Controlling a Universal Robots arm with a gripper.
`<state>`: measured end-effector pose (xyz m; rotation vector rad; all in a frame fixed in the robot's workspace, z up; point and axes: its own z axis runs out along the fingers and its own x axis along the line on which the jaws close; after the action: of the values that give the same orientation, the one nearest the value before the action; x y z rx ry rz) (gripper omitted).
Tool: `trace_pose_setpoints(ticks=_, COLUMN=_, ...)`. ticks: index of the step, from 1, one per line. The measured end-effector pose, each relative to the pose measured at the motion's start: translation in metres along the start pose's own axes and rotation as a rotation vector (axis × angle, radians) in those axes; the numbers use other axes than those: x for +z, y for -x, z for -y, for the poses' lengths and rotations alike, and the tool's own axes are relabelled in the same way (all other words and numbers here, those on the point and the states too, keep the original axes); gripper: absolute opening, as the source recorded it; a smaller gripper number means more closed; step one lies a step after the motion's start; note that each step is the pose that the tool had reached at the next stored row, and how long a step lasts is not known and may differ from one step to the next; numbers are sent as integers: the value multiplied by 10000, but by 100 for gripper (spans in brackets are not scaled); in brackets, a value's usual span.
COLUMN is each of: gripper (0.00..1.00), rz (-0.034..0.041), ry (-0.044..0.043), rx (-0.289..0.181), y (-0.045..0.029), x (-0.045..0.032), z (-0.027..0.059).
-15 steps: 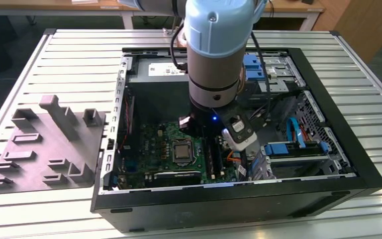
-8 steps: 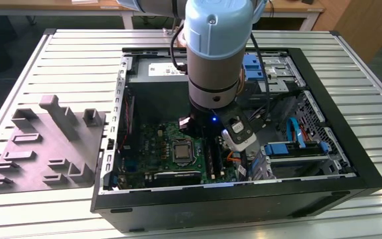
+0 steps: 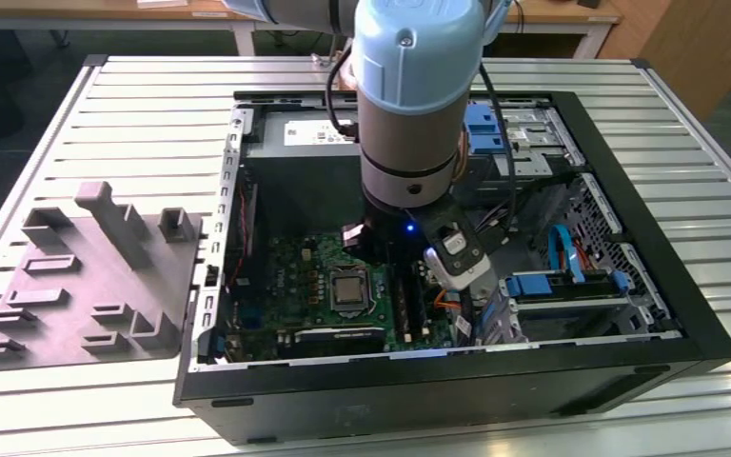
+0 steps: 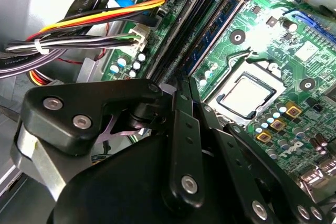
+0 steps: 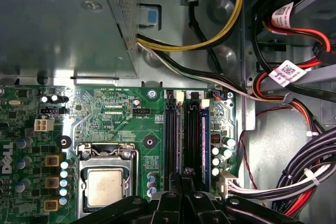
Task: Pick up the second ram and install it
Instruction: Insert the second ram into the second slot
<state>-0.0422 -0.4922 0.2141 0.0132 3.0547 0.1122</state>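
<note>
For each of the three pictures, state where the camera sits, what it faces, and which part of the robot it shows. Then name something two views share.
Exterior view: off the arm, above the slatted table, looking down into the open computer case; shows the arm.
Second wrist view: on the arm, looking obliquely across the motherboard; shows the gripper linkage.
First wrist view: on the arm, looking squarely down at the motherboard's memory slots; shows the gripper's upper edge.
Shared: both wrist views show the processor socket.
</note>
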Motion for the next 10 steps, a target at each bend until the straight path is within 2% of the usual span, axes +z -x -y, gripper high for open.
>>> trace_pose_setpoints(ticks=2, gripper=13, rz=2, ry=4, rx=0, y=0, x=2, z=0)
trace_pose_setpoints(ticks=3, gripper=19, rz=2, ry=5, rx=0, y=0, x=2, z=0)
trace_pose_setpoints(ticks=7, gripper=19, rz=0, ry=1, rx=0, y=0, x=1, z=0)
trace_pose_setpoints(ticks=10, gripper=19, rz=0, ry=0, rx=0, y=3, x=-40, z=-3)
